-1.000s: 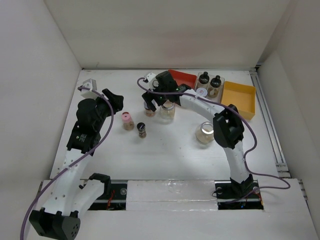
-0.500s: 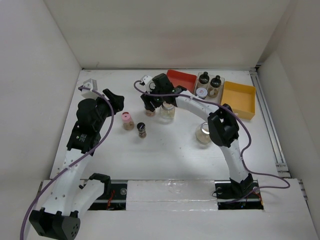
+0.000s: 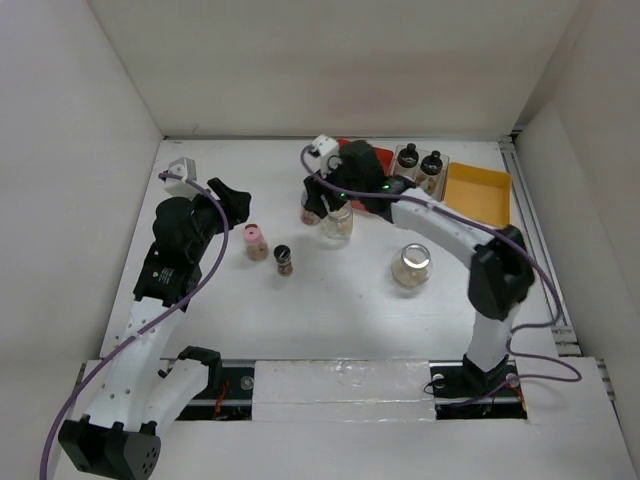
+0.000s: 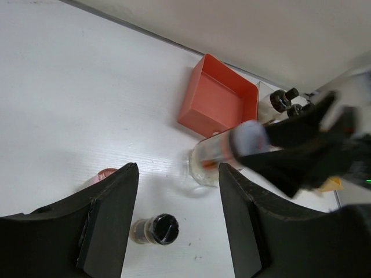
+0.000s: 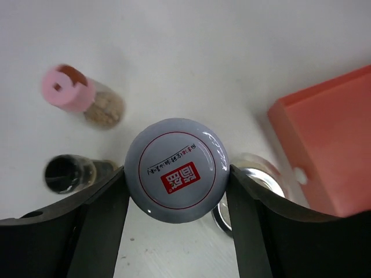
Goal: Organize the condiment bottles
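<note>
The right gripper holds a short jar with a white lid tight, just beside a glass jar and near the red tray. The left gripper is spread wide and holds nothing. A pink-capped bottle and a black-capped bottle stand close together.

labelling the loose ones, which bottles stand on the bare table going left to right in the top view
pink-capped bottle → black-capped bottle → clear glass jar → wide glass jar
</note>
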You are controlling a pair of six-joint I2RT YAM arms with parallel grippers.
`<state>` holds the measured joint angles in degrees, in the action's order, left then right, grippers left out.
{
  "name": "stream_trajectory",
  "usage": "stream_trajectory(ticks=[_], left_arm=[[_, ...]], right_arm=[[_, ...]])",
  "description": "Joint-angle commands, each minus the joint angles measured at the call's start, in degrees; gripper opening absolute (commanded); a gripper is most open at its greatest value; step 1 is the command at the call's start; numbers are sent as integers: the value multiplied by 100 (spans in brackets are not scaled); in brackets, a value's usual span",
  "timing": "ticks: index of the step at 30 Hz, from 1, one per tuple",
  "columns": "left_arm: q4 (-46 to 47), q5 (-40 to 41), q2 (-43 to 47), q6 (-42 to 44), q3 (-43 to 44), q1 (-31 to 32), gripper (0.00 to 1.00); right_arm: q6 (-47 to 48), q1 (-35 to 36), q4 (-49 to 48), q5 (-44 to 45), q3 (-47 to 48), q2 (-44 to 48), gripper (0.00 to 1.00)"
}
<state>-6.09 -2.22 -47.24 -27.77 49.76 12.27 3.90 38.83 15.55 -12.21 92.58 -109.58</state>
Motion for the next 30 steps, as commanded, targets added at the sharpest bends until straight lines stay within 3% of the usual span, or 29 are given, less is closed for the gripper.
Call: stream_trajectory(ticks=[1, 5, 8, 12, 16, 22, 30], left_arm=[[283, -121, -4, 69, 157, -23, 53], [345, -305, -4, 122, 157, -23, 55], [345, -358, -65, 123, 157, -23, 55], [397, -472, -118, 123, 104, -23, 55], [459, -657, -118, 123, 104, -23, 55], [459, -657, -171, 123, 104, -23, 55], [512, -710, -224, 123, 104, -23, 55]], right_arm=[[-346, -550, -1555, 358, -387, 1865, 47], [-662, -1350, -1555, 1227, -1433, 2870, 47], [-715, -2027, -1608, 1282, -2111, 3345, 47], [-768, -2704, -1608, 1528, -2639, 3549, 45], [-856, -3380, -1677, 1100, -2710, 3242, 45], [-917, -3566, -1872, 755, -2595, 2531, 44], [-917, -3566, -2126, 649, -2490, 2257, 44]])
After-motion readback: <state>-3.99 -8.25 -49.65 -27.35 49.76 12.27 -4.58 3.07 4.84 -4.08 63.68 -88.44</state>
